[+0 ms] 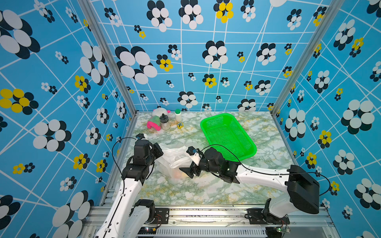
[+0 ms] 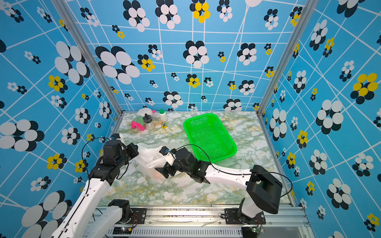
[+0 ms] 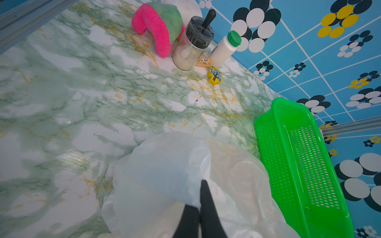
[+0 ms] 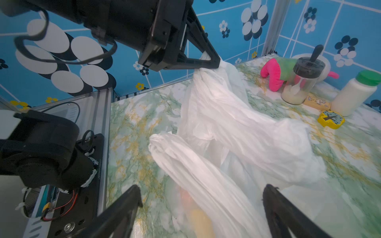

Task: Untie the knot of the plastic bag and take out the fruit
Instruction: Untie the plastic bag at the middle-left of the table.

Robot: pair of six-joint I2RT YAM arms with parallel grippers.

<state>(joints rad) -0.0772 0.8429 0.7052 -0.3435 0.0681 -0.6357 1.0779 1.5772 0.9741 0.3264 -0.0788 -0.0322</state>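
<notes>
The plastic bag (image 1: 173, 158) (image 2: 150, 157) lies crumpled near the table's front left, its knot undone and two handle loops apart. My left gripper (image 1: 159, 152) (image 3: 201, 197) (image 4: 214, 61) is shut on one handle of the plastic bag and holds it raised and stretched (image 4: 208, 82). My right gripper (image 1: 184, 159) (image 2: 159, 159) (image 4: 203, 188) stands open; its jaws straddle the other handle loop (image 4: 195, 171) without pinching it. Fruit shows through the plastic as orange and yellow blurs (image 1: 178, 175) (image 4: 198, 214) under the right gripper; the rest is hidden.
An empty green basket (image 1: 226, 136) (image 3: 266, 148) sits just right of the bag, behind my right arm. At the back left stand a pink-green plush toy (image 1: 153, 122), a black-lidded jar (image 1: 164, 122), a white green-capped bottle (image 1: 178, 115) and a yellow tree block (image 1: 180, 125).
</notes>
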